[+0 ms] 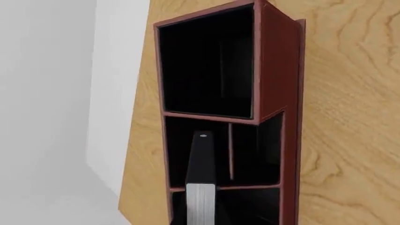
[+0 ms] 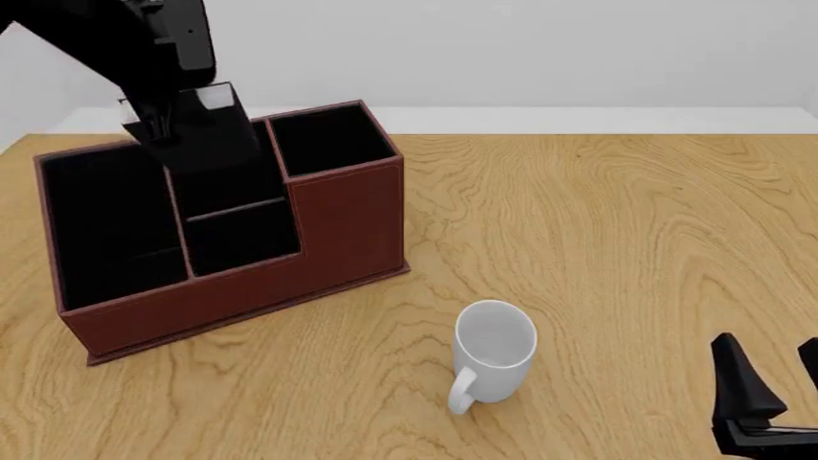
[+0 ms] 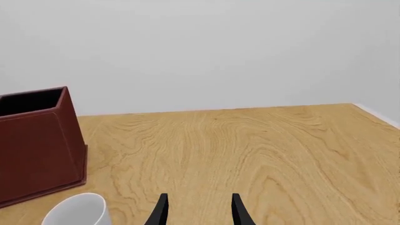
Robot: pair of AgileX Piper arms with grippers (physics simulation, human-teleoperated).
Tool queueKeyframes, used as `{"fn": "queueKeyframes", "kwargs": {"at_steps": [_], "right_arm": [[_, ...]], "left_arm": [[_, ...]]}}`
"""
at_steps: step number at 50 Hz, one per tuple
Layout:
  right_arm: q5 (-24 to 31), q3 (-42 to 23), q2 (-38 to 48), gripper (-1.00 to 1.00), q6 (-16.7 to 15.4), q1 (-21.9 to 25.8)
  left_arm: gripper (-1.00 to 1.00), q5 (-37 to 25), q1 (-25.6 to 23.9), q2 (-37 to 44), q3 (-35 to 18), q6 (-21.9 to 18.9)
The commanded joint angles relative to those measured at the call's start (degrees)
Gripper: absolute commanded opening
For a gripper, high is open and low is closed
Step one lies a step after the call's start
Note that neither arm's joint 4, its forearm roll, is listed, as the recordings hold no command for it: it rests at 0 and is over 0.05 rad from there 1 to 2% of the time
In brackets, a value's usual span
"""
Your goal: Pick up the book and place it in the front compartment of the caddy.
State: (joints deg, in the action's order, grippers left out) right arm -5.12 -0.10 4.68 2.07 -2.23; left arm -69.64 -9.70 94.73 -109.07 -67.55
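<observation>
While the wooden table [image 2: 614, 220] takes up most of the front view, the biggest thing on it is the caddy [image 2: 345, 225], a reddish-brown organiser with black insides and a stepped side wall, standing toward the far left. Above its middle cells hangs the left arm [image 2: 128, 48], dark and angled downward, with the left gripper [image 2: 192, 120] just over the open tops; its fingertips are hidden from the front, and I cannot make out how the jaws stand, though it appears to be grasping the book [image 1: 201, 180]. In the left wrist view that book is a black slab with a pale page edge, held upright and straight over the narrow cells beside the caddy's tall square compartment; whether it touches a divider cannot be told. A white mug [image 2: 492, 350] stands nearer the arms, well apart from the caddy, its handle pointing toward the camera. At the lower right edge the right gripper [image 3: 198, 211] sits low over the table with its two dark fingers parted and nothing between them.
</observation>
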Motion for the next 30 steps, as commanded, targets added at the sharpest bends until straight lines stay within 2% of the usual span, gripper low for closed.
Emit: {"fn": "queueKeyframes", "kwargs": {"at_steps": [1,10,15,25,28,30], "right_arm": [[-0.36,0.03,0.44,1.0,-0.45,-0.02],[-0.12,0.04,0.25,1.0,-0.66,-0.1],[-0.3,0.05,0.44,1.0,-0.73,-0.1],[0.26,0.06,-0.1,1.0,-0.88,-0.19],[-0.12,0.06,0.29,1.0,-0.87,-0.23],[-0.27,0.06,0.45,1.0,-0.87,-0.25]], "left_arm": [[-1.0,2.05,-0.21,3.07,0.35,-0.29],[-1.0,4.06,-0.61,3.99,3.06,0.46],[-1.0,5.97,0.42,3.71,6.01,-1.12],[-1.0,8.11,1.38,4.02,8.16,-2.63],[-1.0,7.8,0.95,4.39,7.46,-1.99],[-1.0,8.71,1.89,4.24,8.51,-3.33]]}}
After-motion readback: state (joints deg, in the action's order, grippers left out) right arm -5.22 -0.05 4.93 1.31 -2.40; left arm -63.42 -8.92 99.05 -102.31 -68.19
